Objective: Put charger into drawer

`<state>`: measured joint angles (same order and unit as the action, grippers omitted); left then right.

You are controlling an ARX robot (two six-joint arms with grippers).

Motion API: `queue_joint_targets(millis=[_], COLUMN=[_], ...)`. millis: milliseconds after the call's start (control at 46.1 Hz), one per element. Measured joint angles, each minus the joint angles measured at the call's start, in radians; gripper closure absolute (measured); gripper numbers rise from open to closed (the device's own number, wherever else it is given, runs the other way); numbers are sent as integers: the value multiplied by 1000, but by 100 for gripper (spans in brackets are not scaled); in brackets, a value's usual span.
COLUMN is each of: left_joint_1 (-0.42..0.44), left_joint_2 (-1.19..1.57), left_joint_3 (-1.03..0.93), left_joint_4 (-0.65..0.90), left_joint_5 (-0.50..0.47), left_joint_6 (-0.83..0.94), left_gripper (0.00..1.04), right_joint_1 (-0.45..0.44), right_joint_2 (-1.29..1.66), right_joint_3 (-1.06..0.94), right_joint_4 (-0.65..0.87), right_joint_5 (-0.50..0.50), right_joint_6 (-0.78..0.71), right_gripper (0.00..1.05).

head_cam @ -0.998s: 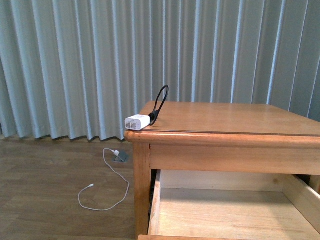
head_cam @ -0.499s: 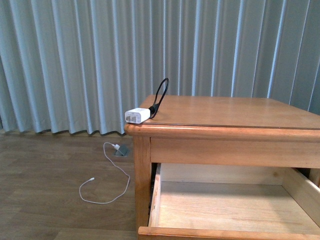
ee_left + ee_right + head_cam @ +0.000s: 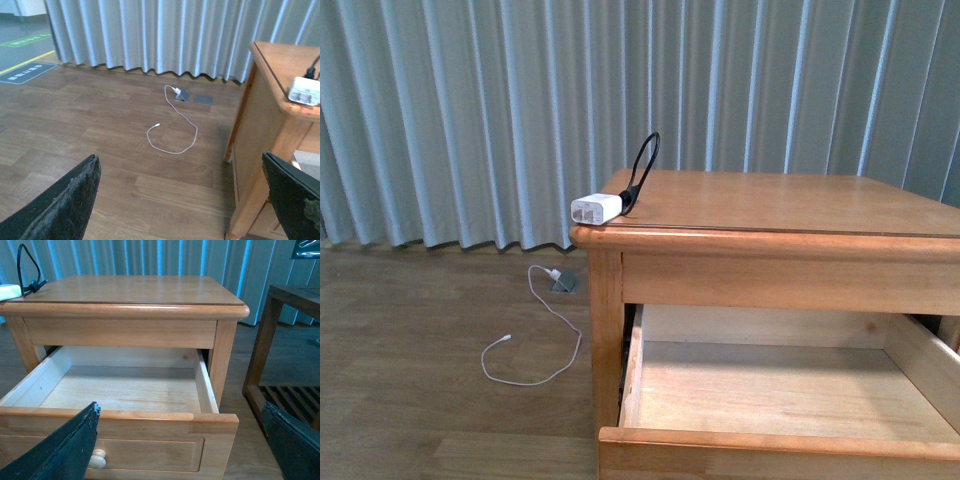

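**Drawer open, charger not yet grasped**

The drawer (image 3: 770,441) stands pulled out and empty. The charger (image 3: 596,209) lies on a corner of the table (image 3: 770,205) top. The left claw (image 3: 179,159) and right claw (image 3: 180,406) are spread wide, holding nothing. Grasping and placing remain.

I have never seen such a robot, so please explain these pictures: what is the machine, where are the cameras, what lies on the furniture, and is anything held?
It is a robot with two arms, each ending in an end effector, a two-fingered clamp. The front picture comes from a camera on its body; no arm shows there. The other two come from wrist cameras: the dark shapes at the corners are the fingers of the left end effector and the right end effector. Both are open and hold nothing. On the nightstand lies the charger, at its near left corner. The drawer is pulled out. A white cable lies on the floor.
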<state>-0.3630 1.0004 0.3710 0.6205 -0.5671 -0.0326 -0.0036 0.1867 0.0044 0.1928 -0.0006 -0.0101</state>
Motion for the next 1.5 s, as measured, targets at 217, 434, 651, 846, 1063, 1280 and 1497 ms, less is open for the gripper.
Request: queue_joint_targets(millis=[217,434,651,846,1063,1280,1497], left_joint_1=[-31,-40,-42,-46,-45,-43,-43], left_joint_2=[389,664,842,963,1071,1104,1114], left_joint_3=[278,534,748,907,1025,1064,1083], left_joint_4=[26,37,26,-7,-43,-64,-71], left_joint_5=[123,226,264,293,303,317,312], left_joint_6=[40,42,51,35,2,-18,-16], left_gripper=[6,6,6,6,6,7,38], right_joint_1=[0,0,0,0,0,0,0], right_joint_2=[0,0,0,0,0,0,0], right_joint_3=[0,0,0,0,0,0,0], right_joint_4=[0,0,0,0,0,0,0], right_joint_5=[0,0,0,0,0,0,0], right_joint_6=[0,0,0,0,0,0,0], right_gripper=[8,8,8,8,8,8,8])
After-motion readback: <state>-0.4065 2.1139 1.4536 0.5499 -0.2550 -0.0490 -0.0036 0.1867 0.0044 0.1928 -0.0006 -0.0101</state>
